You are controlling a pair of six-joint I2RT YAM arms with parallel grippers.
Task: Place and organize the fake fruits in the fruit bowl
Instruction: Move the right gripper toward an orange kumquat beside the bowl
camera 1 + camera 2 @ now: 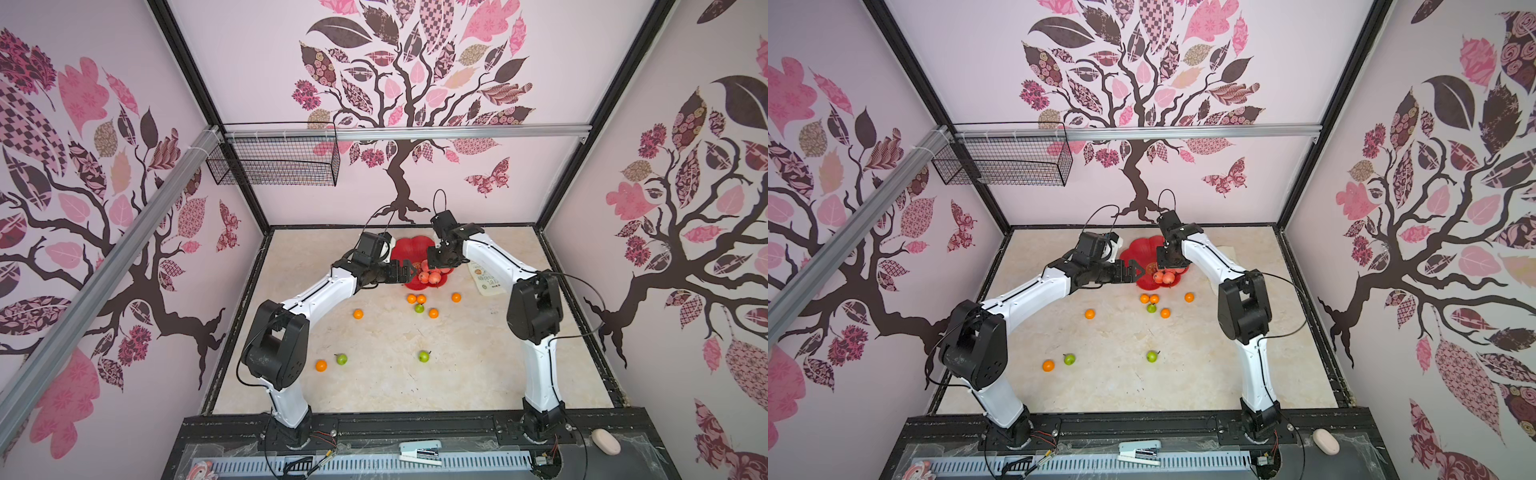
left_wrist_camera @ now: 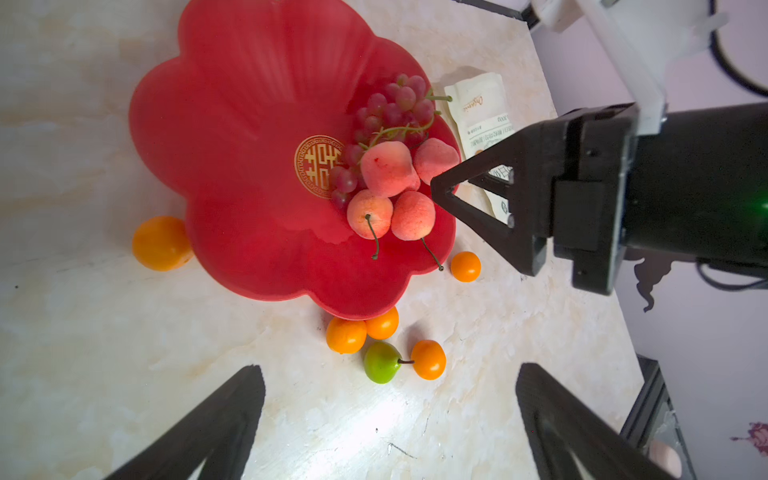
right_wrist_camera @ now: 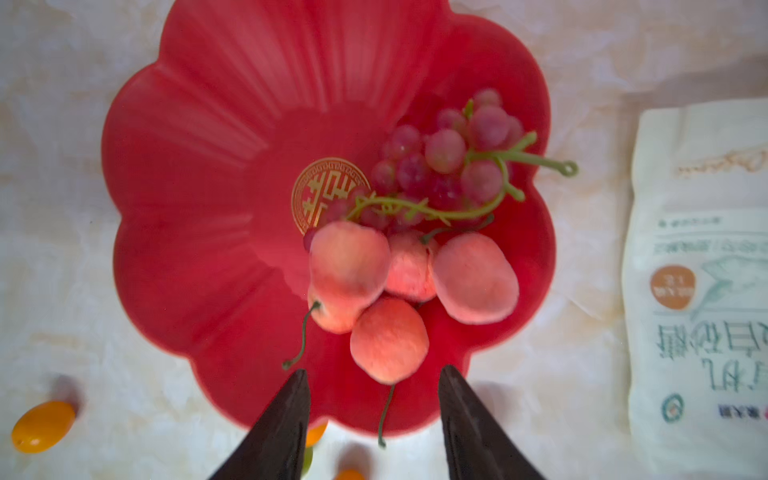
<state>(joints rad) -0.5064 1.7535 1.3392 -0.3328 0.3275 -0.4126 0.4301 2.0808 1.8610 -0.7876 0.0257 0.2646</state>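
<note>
The red flower-shaped fruit bowl (image 1: 409,245) (image 1: 1138,249) (image 2: 232,104) (image 3: 199,187) sits at the back of the table. In it lie a dark red grape bunch (image 3: 440,162) (image 2: 390,108) and several pink peaches (image 3: 388,338) (image 2: 388,168). My right gripper (image 3: 374,370) (image 1: 436,264) hovers open over the bowl's near rim, its fingers clear on both sides of the nearest peach. My left gripper (image 2: 390,368) (image 1: 409,270) is wide open and empty at the bowl's left edge. Several orange balls (image 1: 456,297) (image 2: 345,336) and green fruits (image 1: 419,308) (image 2: 381,362) lie loose on the table.
A printed paper packet (image 1: 486,282) (image 3: 702,291) lies right of the bowl, under the right arm. A black wire basket (image 1: 274,160) hangs on the back-left wall. More loose fruit lies towards the front: an orange ball (image 1: 321,365) and two green ones (image 1: 341,359) (image 1: 423,356).
</note>
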